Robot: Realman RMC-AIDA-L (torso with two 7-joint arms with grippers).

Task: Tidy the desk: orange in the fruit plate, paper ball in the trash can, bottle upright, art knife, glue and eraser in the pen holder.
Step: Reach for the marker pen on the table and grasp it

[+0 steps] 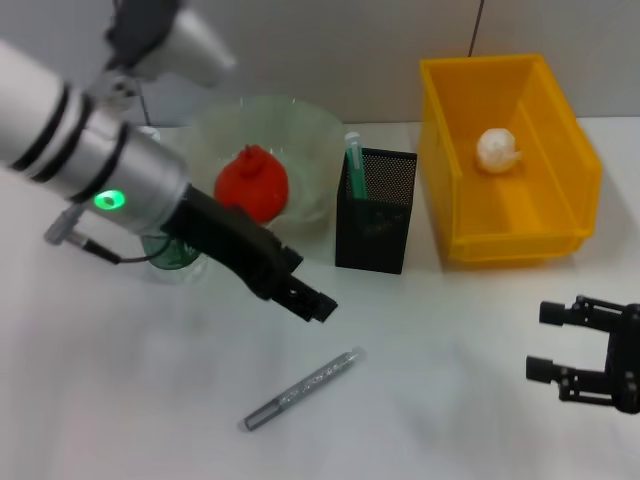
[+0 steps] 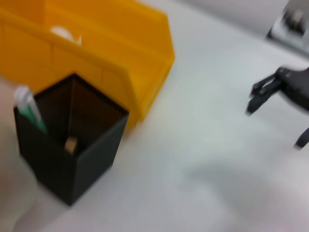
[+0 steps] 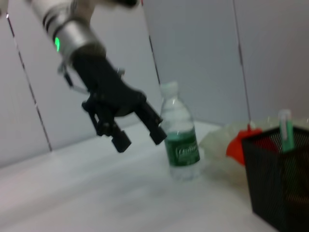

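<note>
Trash can (image 1: 560, 215) at the far right of the table, paper ball (image 1: 497, 148) inside. Fruit plate (image 1: 310, 140) far left-centre, holding the orange (image 1: 252, 182). Pen holder (image 1: 377, 210) stands between plate and trash can; green-capped glue stick (image 1: 354, 160) pokes out of it, eraser (image 2: 71, 143) on its floor. Bottle (image 3: 180, 133) upright beside the plate. Left gripper (image 1: 312, 300) hangs above the table in front of the plate, fingers spread, empty. Right gripper (image 1: 562, 343) near the right edge, fingers apart, empty. Art knife (image 1: 303, 387) lies on the table, below the left gripper.
</note>
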